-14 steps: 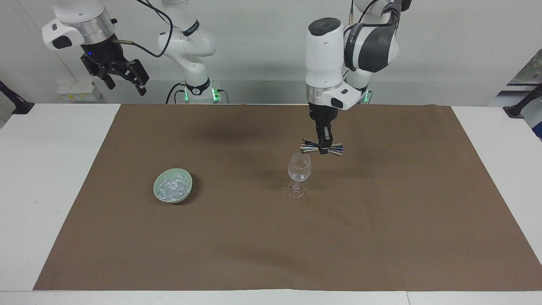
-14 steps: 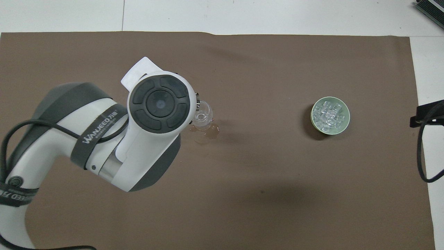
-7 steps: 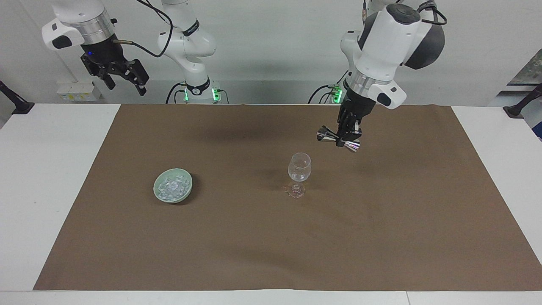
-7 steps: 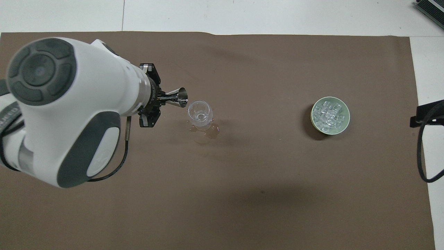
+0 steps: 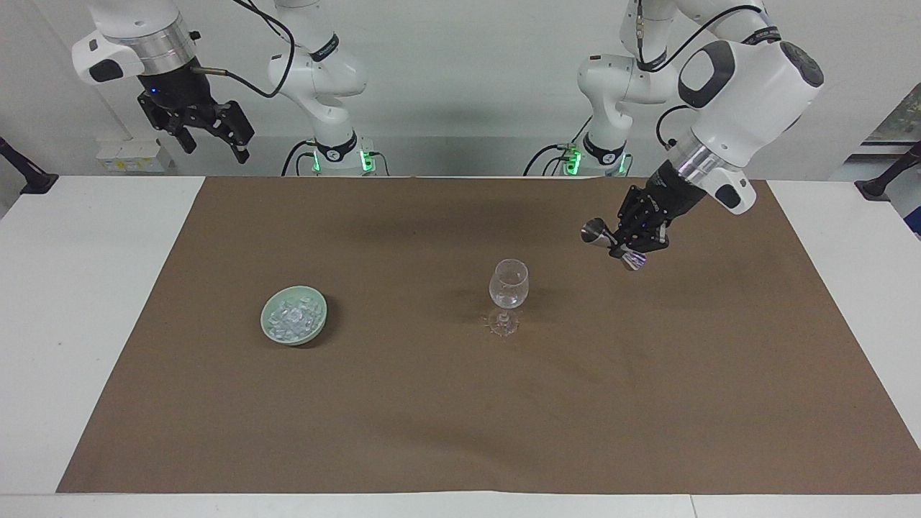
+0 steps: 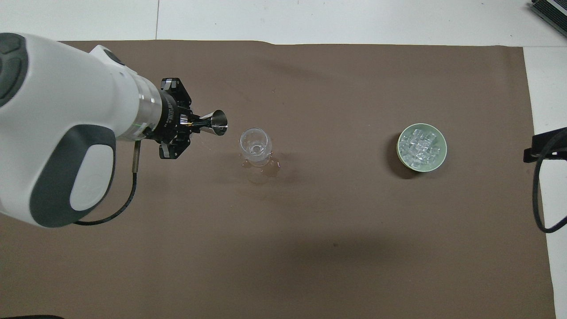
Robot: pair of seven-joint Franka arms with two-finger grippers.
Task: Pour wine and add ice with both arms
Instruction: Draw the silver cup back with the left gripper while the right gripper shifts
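Ice (image 5: pixel 293 319), small clear cubes, fills a pale green bowl (image 5: pixel 317 320) on the brown mat toward the right arm's end of the tabletop (image 5: pixel 86 302), well apart from both claws. Left claw (image 5: pixel 627 244) grasps a shiny metal jigger (image 5: pixel 594 232) beside the clear stemmed glass (image 5: pixel 508 285). Right claw (image 5: pixel 210 137) hangs released above the tabletop's edge.

Both arms (image 5: pixel 748 93) are chunky white shells with dark grey joint caps and silver wrist rings, ending in black pincers. Black cables loop along them, and green lights glow at the bases.
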